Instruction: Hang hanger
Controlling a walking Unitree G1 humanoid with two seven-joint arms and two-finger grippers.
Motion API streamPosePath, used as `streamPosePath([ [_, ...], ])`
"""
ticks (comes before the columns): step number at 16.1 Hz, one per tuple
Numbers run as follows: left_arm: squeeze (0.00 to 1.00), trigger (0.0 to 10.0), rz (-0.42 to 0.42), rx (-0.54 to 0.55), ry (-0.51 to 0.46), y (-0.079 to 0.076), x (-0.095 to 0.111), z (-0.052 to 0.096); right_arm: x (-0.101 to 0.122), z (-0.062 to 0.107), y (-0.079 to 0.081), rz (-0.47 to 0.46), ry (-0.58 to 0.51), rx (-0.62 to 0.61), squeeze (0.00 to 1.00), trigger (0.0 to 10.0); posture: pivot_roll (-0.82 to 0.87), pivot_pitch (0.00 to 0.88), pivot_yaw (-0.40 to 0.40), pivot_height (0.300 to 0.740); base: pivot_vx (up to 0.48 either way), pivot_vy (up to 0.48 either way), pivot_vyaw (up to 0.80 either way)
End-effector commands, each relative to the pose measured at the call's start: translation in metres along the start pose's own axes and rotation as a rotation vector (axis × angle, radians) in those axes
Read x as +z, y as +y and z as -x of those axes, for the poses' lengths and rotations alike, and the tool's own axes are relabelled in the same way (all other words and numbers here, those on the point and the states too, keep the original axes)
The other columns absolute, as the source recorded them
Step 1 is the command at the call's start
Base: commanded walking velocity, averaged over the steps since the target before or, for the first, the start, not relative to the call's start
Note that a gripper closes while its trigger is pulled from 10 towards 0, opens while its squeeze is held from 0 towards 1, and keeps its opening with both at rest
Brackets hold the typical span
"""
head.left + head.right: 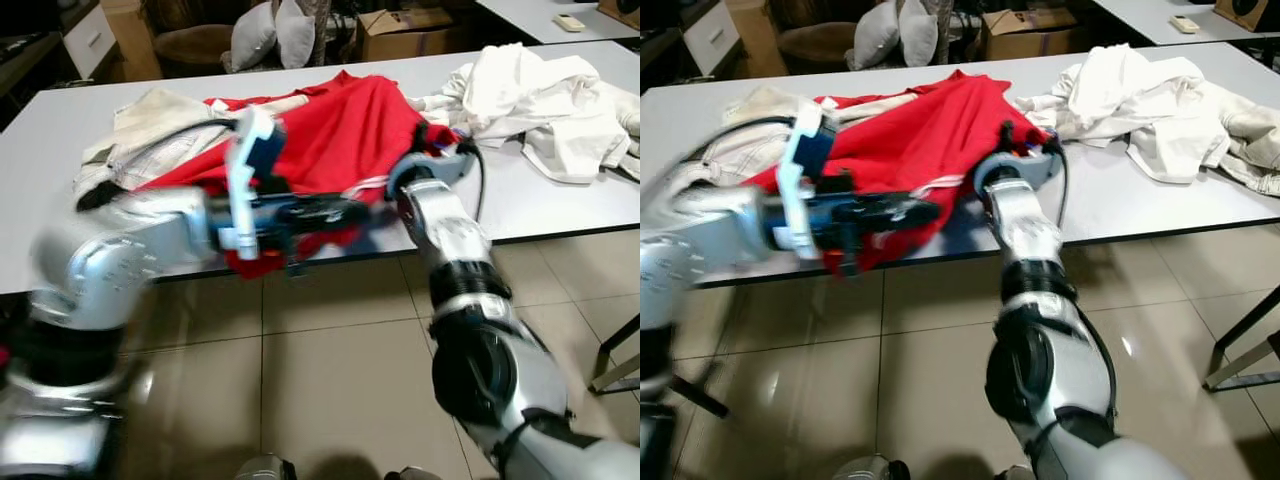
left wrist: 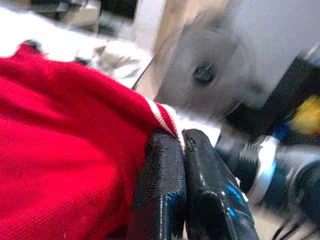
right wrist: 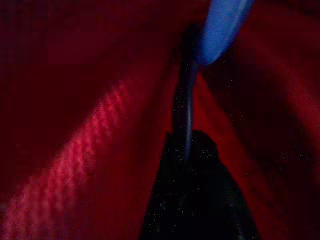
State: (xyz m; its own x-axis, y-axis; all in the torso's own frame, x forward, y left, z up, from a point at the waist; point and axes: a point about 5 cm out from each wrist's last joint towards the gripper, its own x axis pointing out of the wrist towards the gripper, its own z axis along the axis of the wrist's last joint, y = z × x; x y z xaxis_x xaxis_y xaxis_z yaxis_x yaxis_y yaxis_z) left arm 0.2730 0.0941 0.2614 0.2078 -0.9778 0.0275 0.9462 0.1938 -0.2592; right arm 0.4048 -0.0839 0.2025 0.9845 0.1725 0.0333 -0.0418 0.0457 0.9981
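you're looking down at a long grey counter (image 1: 560,205) with a red shirt (image 1: 340,130) spread across its near edge, part of it hanging over the front. your left gripper (image 2: 181,137) is pinched closed on the shirt's hem, right where a thin white stripe runs along the red edge; in the left wrist view the two black fingers (image 2: 162,185) sit pressed together with the fabric caught between them. from the head camera your left arm reaches across in front of the counter, blurred, with the gripper at the shirt's lower front edge.

your right arm (image 1: 445,235) comes up from below and bends in toward the shirt, and its end is tucked under the red cloth well back from the counter edge. in the right wrist view you see your right gripper (image 3: 192,165) surrounded by dark red fabric, with a blue hanger (image 3: 220,27) part running away from the fingertips. the fingers look closed on that thin blue piece, though the picture is dark. so the hanger is inside the shirt, held at your right gripper, and you cannot see its hook.

just beside the red shirt, to your left, lies a pale checked garment (image 1: 150,130). to your right, close beside your right gripper, a heap of white clothes (image 1: 545,100) lies on the same counter. beyond the counter stand a cardboard box (image 1: 405,32) and some grey cushions (image 1: 272,32). the floor (image 1: 330,380) below is beige tile.
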Motion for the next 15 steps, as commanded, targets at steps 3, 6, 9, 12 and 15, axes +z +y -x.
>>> streamPosePath([
  [3,0.0,0.0,-0.055,0.068,-0.098,0.001,0.011,-0.026,-0.019,-0.005,0.01,0.013,0.029,-0.014,0.0,10.0,-0.05,0.0,0.096,0.74,0.0,0.0,0.0],
  [6,0.0,0.0,-0.407,0.464,0.222,0.039,-0.025,-0.01,-0.01,-0.005,0.025,-0.025,0.038,0.051,0.0,10.0,-0.08,0.004,0.114,0.74,0.0,0.0,0.0],
  [9,0.0,0.0,-0.629,0.636,0.352,0.052,-0.039,0.009,0.006,-0.002,0.024,-0.007,0.0,0.043,0.0,10.0,-0.1,0.019,0.123,0.74,0.0,0.0,0.0],
  [12,0.0,0.0,-0.642,0.55,0.44,0.041,-0.079,0.002,0.012,0.001,0.029,-0.024,-0.004,0.054,0.0,10.0,-0.11,0.028,0.116,0.74,0.0,0.0,0.0],
  [15,1.0,10.0,-0.618,0.511,0.54,0.042,-0.126,0.002,0.015,0.001,0.046,0.005,0.002,0.1,0.0,10.0,-0.12,0.036,0.112,0.74,0.0,0.0,0.0],
])
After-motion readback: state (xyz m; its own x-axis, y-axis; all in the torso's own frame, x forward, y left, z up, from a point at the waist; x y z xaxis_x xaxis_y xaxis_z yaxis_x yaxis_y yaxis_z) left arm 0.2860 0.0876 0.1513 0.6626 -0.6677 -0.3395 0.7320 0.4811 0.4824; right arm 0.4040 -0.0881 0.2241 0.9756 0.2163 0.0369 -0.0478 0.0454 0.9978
